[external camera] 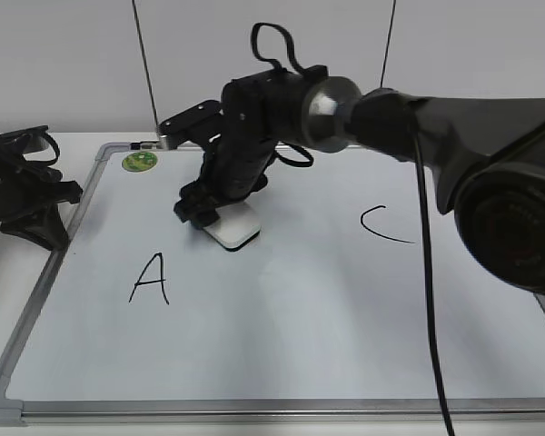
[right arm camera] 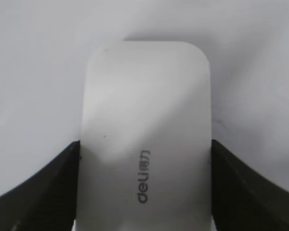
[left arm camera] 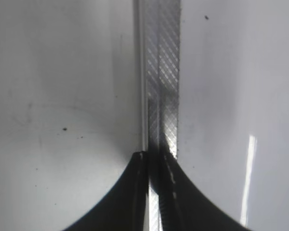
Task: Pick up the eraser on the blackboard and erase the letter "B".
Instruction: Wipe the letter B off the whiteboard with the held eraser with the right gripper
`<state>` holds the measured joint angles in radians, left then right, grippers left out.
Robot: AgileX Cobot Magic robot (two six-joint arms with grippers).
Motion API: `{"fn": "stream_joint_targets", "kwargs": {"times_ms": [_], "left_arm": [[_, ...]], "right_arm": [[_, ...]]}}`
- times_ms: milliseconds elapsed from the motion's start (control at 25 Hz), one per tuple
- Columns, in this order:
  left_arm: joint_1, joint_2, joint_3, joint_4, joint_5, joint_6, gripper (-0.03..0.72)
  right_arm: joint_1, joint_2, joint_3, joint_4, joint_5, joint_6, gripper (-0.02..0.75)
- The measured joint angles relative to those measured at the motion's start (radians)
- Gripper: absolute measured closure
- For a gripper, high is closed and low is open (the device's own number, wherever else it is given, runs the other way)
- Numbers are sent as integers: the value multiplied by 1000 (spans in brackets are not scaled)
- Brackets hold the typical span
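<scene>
— What have you got in your right hand (right arm camera: 144, 192)?

— The eraser (right arm camera: 145, 130). My two dark fingers (right arm camera: 36, 192) press against its long sides, one on each, so the hand is clamped on it. It is a white plastic block with rounded corners and a smooth, slightly glossy top. Small grey lettering sits near the end closest to my wrist. In the exterior view the eraser (external camera: 235, 227) shows a thin dark layer along its underside.

— And where is it?

— Right under my right hand (external camera: 200, 211), down on the blackboard (external camera: 300, 336), though whether it truly touches I cannot tell. The board itself is white, with a silver frame and grey corners, and it lies flat on the bench (external camera: 9, 300).

— What is written around you?

— A black "A" (external camera: 151, 279) lies near my hand, toward the front edge of the board. A black "C" (external camera: 381, 226) is well apart from it, on the arm's side. No "B" shows on the board.

— Your left hand (left arm camera: 155, 159)?

— It rests beside the board, its fingers drawn together, with the hatched metal frame (left arm camera: 161, 72) directly below them.

— Anything else?

— A small round green magnet (external camera: 139, 162) sits beyond my right hand, in the board's far corner.
</scene>
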<state>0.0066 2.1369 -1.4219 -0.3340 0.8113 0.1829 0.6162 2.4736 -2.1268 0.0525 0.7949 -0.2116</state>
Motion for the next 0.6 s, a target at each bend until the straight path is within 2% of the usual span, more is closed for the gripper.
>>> {"fn": "stream_joint_targets", "kwargs": {"times_ms": [200,360,600], "left_arm": [[0,0,0,-2,0,0,642],[0,0,0,-2,0,0,642],[0,0,0,-4,0,0,642]], "right_arm": [[66,1,0,-6,-2,-8,205],[71,1,0,-38,-4,6,205],[58,1,0,-149,-2,149,205]]}}
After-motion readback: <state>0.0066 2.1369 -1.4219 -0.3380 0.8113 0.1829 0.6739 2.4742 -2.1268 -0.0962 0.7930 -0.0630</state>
